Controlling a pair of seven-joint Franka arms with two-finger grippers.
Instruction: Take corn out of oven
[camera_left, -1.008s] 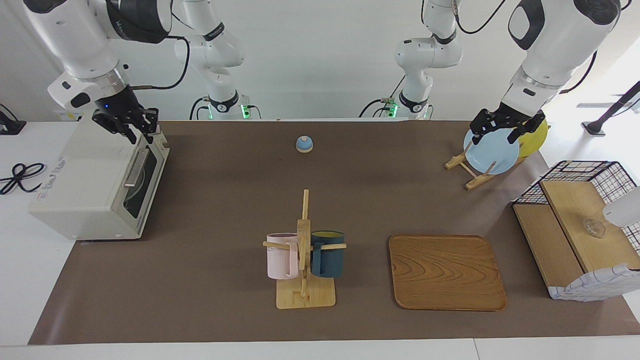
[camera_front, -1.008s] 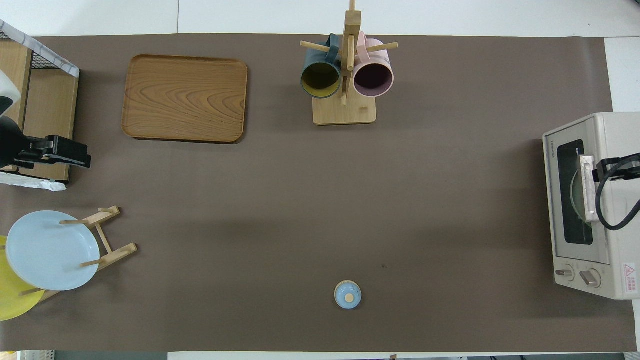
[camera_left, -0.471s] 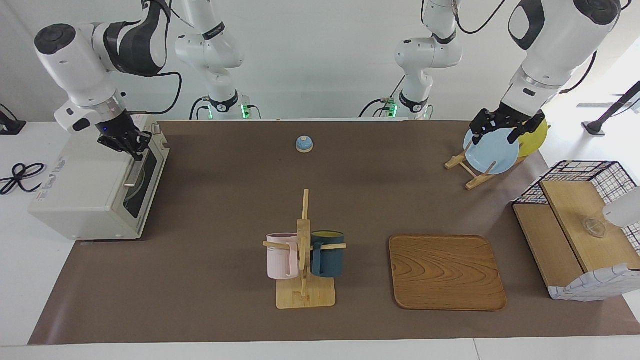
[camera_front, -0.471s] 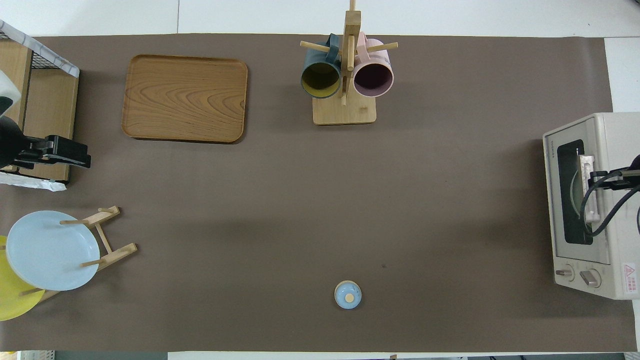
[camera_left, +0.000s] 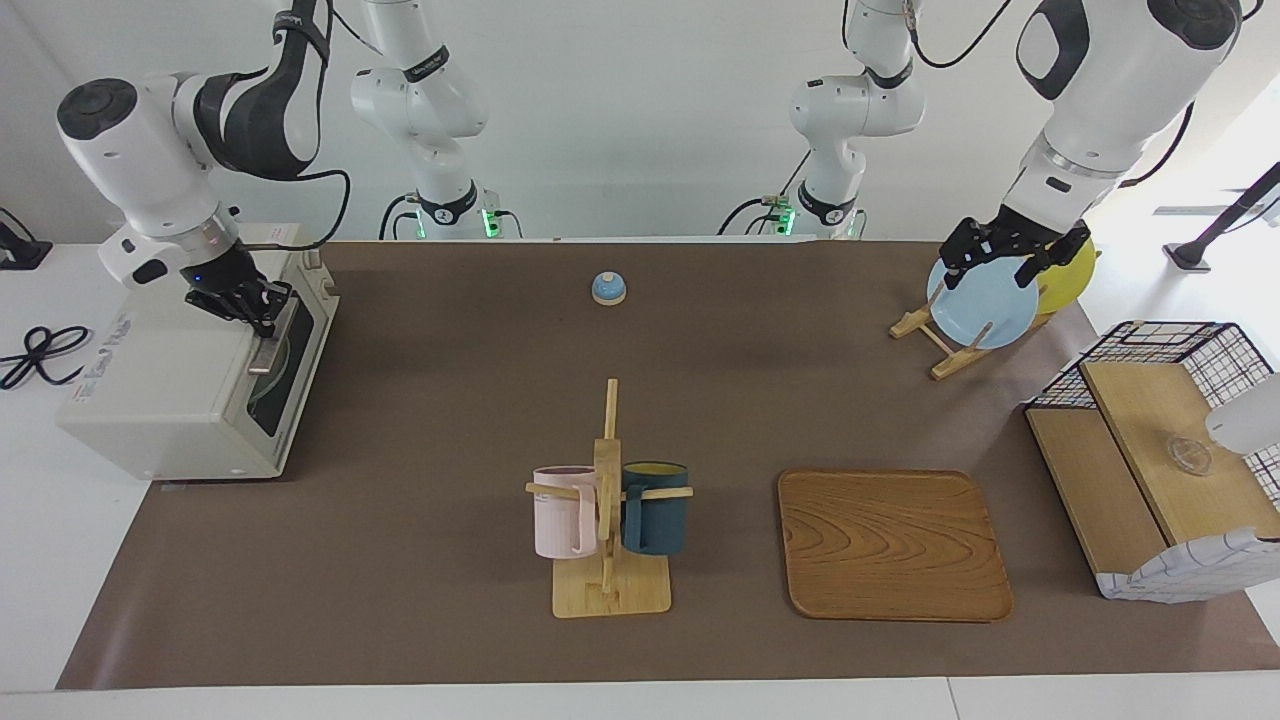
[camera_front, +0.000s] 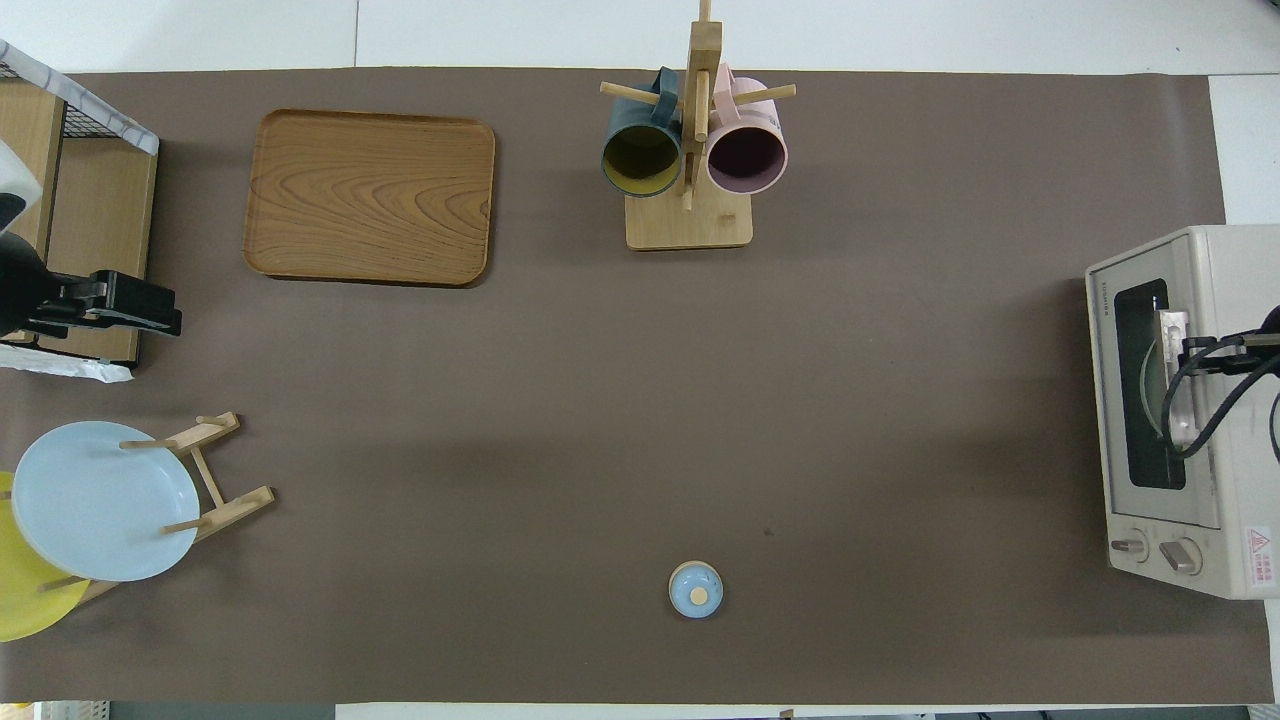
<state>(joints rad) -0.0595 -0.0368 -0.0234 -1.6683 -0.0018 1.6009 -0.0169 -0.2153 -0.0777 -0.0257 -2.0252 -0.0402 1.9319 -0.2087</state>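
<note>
Oven (camera_left: 190, 380): cream-white toaster oven at the right arm's end of the table, dark glass door closed, its front turned toward the table's middle.
Corn: not visible in either view; only a pale curved shape shows through the door glass, and I cannot tell what it is.
Oven markings: dark lettering on the top panel, too small to read; a red-and-white warning sticker (camera_front: 1259, 554) by the two knobs (camera_front: 1155, 550), text illegible.
Right gripper (camera_left: 262, 315): at the metal bar handle (camera_front: 1176, 375) along the door's top edge; fingertips drawn together on the handle.
Left gripper (camera_left: 1010, 262): waits by the wire basket's edge, fingers spread wide, holding nothing.
Bell (camera_left: 608, 288): small blue dome with a tan knob, close to the robots at the table's middle.
Plate rack (camera_left: 935, 340): wooden stand toward the left arm's end, holding a light blue plate (camera_left: 975, 310) and a yellow plate (camera_left: 1070, 275) upright.
Wire basket (camera_left: 1160, 440): at the left arm's end, with wooden shelves inside.
Wooden tray (camera_left: 893, 545): farther from the robots than the plate rack.
Mug tree (camera_left: 608, 510): farther from the robots than the bell; a pink mug (camera_left: 563, 512) and a dark blue mug (camera_left: 655, 508) hang on it.
</note>
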